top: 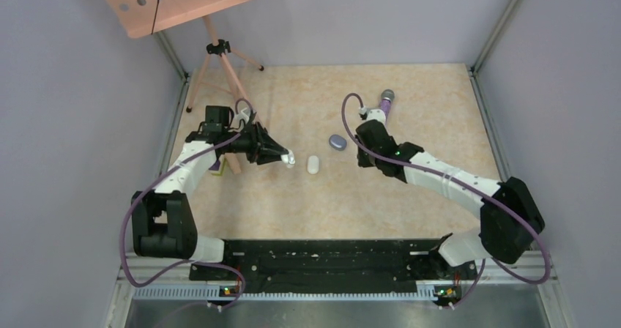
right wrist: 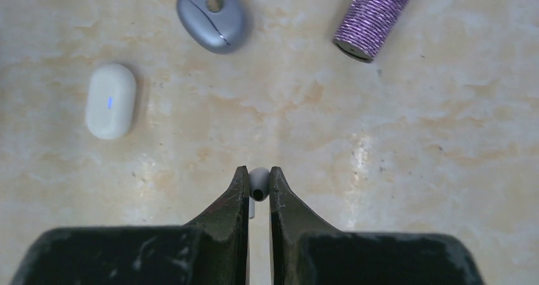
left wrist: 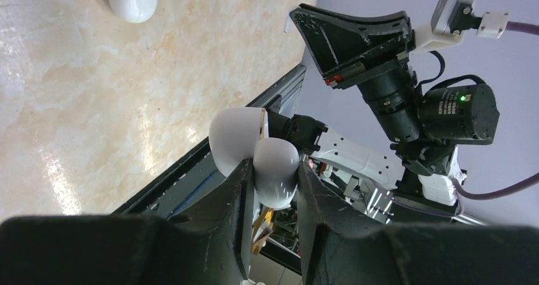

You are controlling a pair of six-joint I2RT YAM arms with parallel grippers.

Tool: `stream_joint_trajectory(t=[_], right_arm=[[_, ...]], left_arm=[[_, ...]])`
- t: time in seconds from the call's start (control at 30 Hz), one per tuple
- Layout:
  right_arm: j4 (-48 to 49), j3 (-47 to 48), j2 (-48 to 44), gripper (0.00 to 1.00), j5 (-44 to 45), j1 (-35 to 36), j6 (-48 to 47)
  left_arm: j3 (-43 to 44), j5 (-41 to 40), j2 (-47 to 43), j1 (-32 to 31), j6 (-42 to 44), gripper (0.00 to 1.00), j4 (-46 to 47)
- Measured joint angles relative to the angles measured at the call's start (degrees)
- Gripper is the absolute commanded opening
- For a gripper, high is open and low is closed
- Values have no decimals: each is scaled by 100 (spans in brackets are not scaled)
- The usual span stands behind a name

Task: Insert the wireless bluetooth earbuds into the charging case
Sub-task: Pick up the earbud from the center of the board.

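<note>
One white earbud point(right wrist: 257, 183) is pinched in the right jaws over the bench point(right wrist: 413, 170); left jaws clamp the open charging case point(left wrist: 276, 177). Insertion pending; another closed case point(right wrist: 110, 100) lies at ten o'clock.

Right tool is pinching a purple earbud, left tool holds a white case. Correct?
No, the earbud in the right tool is white, not purple; the right wrist view shows it. The left tool does hold a white case.

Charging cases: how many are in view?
3. An open white case in the left gripper; a closed white case on the table; a grey case near it. More may be hidden.
</note>
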Motion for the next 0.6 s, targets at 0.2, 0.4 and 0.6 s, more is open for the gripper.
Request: stream_joint_trajectory(t=[0.2, 0.4, 0.6], right_arm=[[-546, -463, -326, 6, 748, 319, 170], [-713, -496, 234, 60, 960, 728, 385], [-525, -505, 258, 52, 341, 793, 376]], left_arm=[[-142, -7, -57, -20, 17, 0, -2], [-232, -52, -109, -61, 42, 0, -7], [-249, -96, -175, -87, 57, 0, -9]])
